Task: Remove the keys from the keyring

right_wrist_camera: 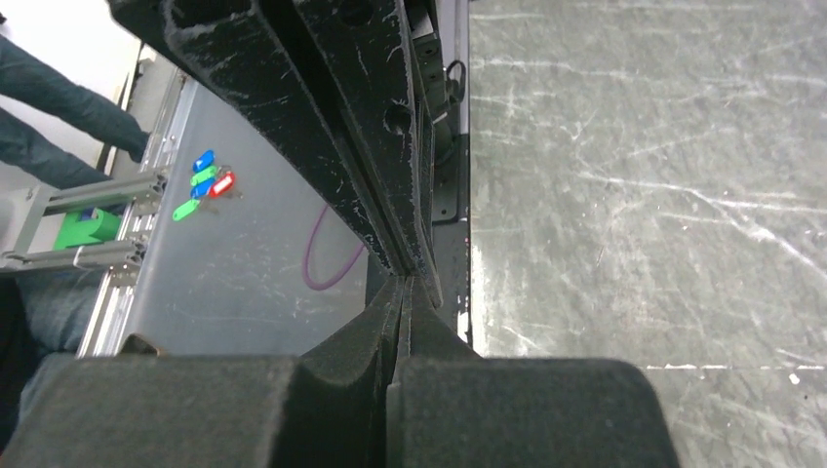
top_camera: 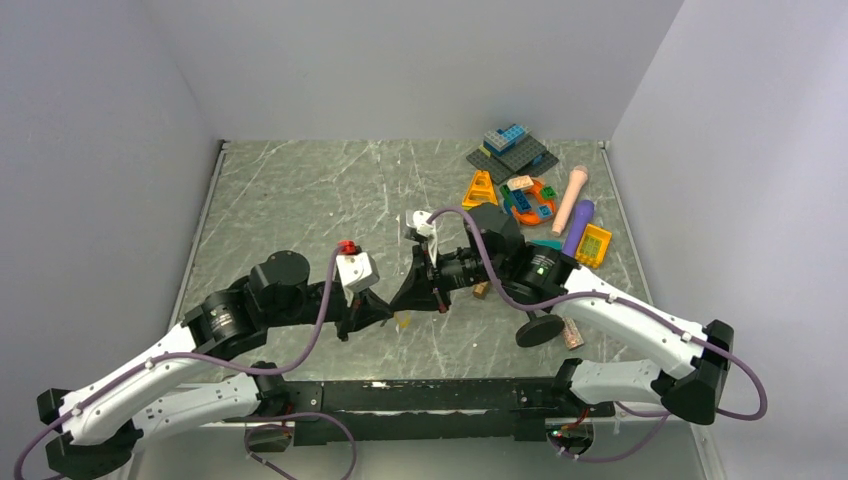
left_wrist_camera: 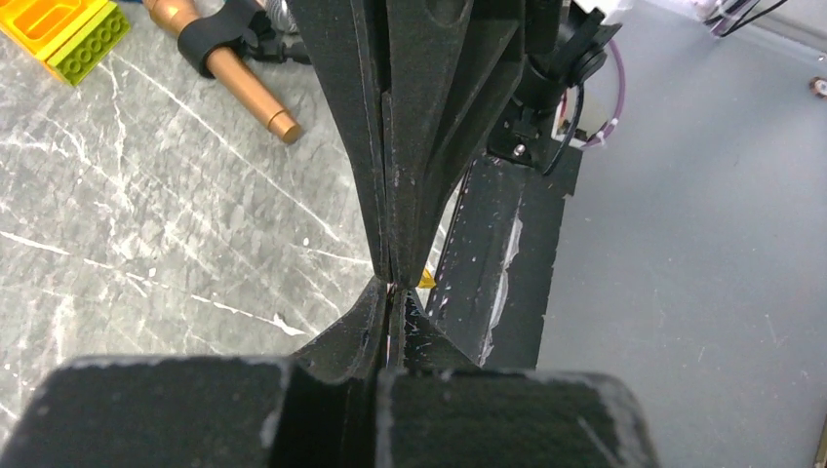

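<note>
My left gripper [top_camera: 390, 313] and right gripper [top_camera: 402, 304] meet tip to tip well above the table near its front middle. In the left wrist view my left gripper [left_wrist_camera: 392, 290] is shut, with a thin pale sliver between its pads that looks like the keyring, mostly hidden. A small brass-yellow bit of the key [left_wrist_camera: 426, 281] sticks out beside the shut tips of the right gripper [left_wrist_camera: 397, 265]; it also shows in the top view [top_camera: 402, 321]. In the right wrist view my right gripper [right_wrist_camera: 406, 285] is shut; key and ring are hidden there.
A toy pile lies at the back right: a grey brick plate [top_camera: 512, 152], an orange triangle [top_camera: 480, 190], a gold microphone [top_camera: 573, 197], a purple piece [top_camera: 577, 228]. A black round stand base [top_camera: 540, 330] sits under the right arm. The black front rail [left_wrist_camera: 497, 263] runs close in front of the grippers.
</note>
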Controlling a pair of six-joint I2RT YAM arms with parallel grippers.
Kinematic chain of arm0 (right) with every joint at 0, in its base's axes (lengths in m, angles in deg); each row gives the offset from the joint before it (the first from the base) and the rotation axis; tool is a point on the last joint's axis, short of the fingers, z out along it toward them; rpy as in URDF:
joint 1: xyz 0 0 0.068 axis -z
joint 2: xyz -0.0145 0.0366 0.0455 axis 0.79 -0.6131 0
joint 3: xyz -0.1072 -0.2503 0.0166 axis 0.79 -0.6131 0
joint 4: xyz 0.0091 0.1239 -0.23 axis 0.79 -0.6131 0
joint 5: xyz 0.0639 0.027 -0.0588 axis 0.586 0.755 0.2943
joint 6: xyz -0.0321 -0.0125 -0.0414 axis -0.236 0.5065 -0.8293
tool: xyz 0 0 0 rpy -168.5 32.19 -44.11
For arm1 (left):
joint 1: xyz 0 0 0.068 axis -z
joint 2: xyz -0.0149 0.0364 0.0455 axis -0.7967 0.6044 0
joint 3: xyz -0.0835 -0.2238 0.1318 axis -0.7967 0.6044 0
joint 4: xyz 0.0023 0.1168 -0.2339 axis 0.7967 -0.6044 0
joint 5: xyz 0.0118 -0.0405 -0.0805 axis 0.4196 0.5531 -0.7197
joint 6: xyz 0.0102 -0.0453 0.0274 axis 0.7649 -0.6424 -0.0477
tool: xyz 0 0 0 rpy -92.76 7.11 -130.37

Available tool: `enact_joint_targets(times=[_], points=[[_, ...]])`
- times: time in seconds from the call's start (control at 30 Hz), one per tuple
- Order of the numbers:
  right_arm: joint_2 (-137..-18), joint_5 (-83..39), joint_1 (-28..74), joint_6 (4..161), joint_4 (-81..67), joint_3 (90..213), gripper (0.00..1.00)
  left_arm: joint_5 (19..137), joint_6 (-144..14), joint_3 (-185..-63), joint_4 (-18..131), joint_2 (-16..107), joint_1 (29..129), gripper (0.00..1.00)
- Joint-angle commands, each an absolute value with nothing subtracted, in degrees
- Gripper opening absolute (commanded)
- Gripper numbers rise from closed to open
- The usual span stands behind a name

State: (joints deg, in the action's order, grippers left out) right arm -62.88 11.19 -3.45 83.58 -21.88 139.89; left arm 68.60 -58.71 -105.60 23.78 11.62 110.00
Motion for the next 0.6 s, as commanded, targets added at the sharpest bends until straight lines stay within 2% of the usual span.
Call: enact_joint_targets(times=[0.0,0.13,0.17,0.2,0.27,0.3,0.33,0.4,0.57], points=[[-63.8,12.2,-3.5,81.6,-26.8,144.9,0.00,72.0,-55.7,-107.2,21.4,12.5,109.9,0.00],[-65.0,12.2,-3.5,80.7,-29.7,146.6,0.00,72.3,-55.0,-107.8,20.7,12.7,109.9,0.00],[-65.4,12.2,-3.5,80.5,-30.3,147.0,0.04,72.4,-54.7,-108.4,20.0,12.9,109.9,0.00],[-65.5,12.1,-3.5,80.3,-30.6,147.3,0.16,72.9,-54.2,-109.1,19.1,13.3,109.9,0.00],[-65.3,11.2,-3.6,80.6,-30.1,147.1,0.50,74.0,-53.9,-110.3,17.3,13.8,110.0,0.00],[-64.7,10.3,-3.4,81.1,-29.0,146.6,0.63,74.2,-53.9,-110.6,17.1,13.7,109.9,0.00],[-63.9,8.5,-3.5,81.7,-27.4,145.8,0.71,74.3,-53.9,-110.6,17.3,13.1,109.9,0.00],[-61.3,3.9,-3.5,83.2,-23.9,144.0,0.77,74.5,-52.4,-109.2,19.0,11.0,109.9,0.00],[-53.3,-6.8,-3.4,85.1,-17.9,141.2,0.80,75.5,-52.8,-102.3,27.9,2.2,108.2,0.00]])
